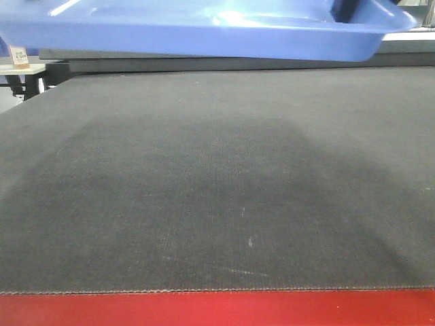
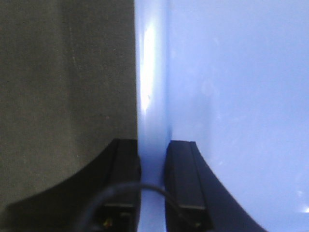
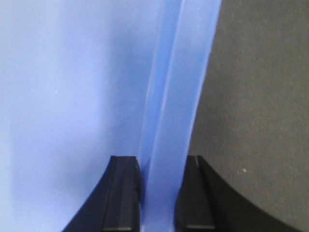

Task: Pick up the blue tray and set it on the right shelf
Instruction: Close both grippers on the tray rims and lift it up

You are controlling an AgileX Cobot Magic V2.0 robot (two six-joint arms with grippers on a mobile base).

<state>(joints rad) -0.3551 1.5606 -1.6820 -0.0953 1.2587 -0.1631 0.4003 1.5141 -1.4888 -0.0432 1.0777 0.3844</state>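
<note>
The blue tray (image 1: 204, 30) hangs level above the dark mat, filling the top of the front view. My left gripper (image 2: 153, 145) is shut on the tray's left rim (image 2: 152, 72), one finger outside over the mat and one inside over the tray floor (image 2: 231, 96). On the opposite side, my right gripper (image 3: 161, 159) is shut on the right rim (image 3: 178, 87), with the tray floor (image 3: 72, 96) to its left. A dark part of the right arm (image 1: 343, 10) shows at the tray's right end. The right shelf is out of view.
A dark woven mat (image 1: 217, 190) covers the table under the tray, with a red front edge (image 1: 217, 309). A dark rail (image 1: 204, 64) runs behind the mat. A small stand with a labelled bottle (image 1: 19, 58) sits at the far left.
</note>
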